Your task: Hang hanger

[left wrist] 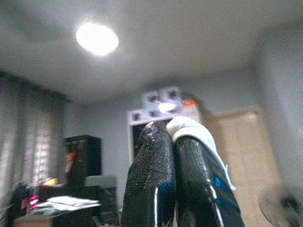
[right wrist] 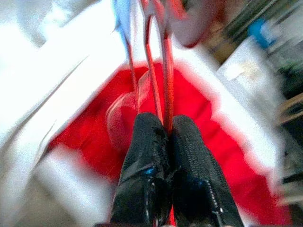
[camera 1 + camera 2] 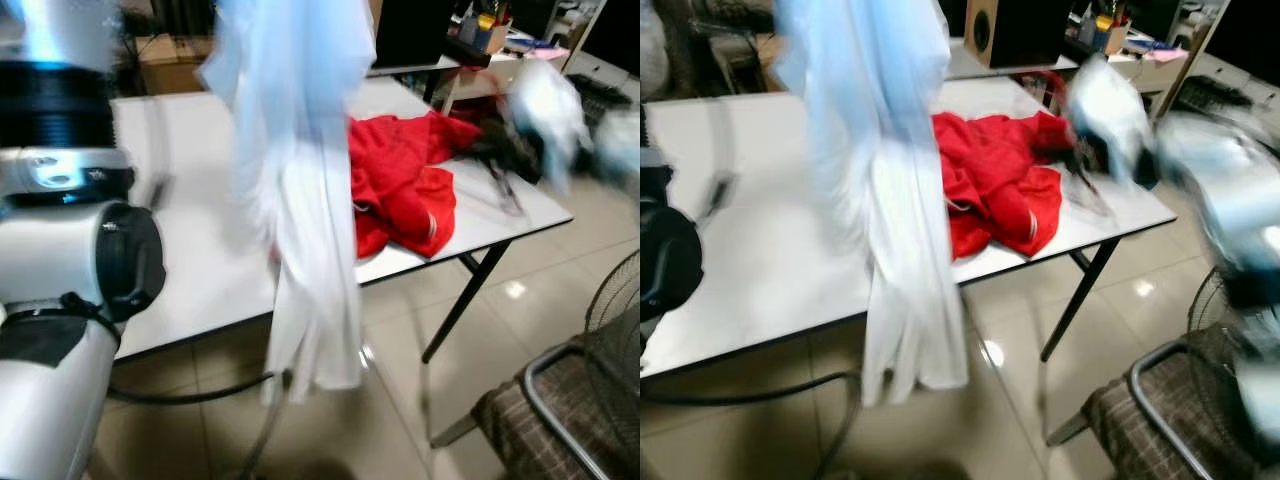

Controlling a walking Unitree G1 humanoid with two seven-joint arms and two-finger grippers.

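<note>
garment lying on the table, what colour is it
Red, crumpled on the white table; clearest in the left eye view.

One white garment (image 3: 300, 200), one red garment (image 3: 400, 180), one table (image 3: 190, 250), two pincers (image 1: 182, 142) (image 2: 165, 124).

A white table (image 3: 190, 250) on thin black legs is standing on a glossy tiled floor (image 3: 400, 400). A crumpled red garment (image 3: 400, 185) is lying near its right end.

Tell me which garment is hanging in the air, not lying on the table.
The white garment, hanging past the table edge; the red garment lies crumpled on the tabletop.
</note>
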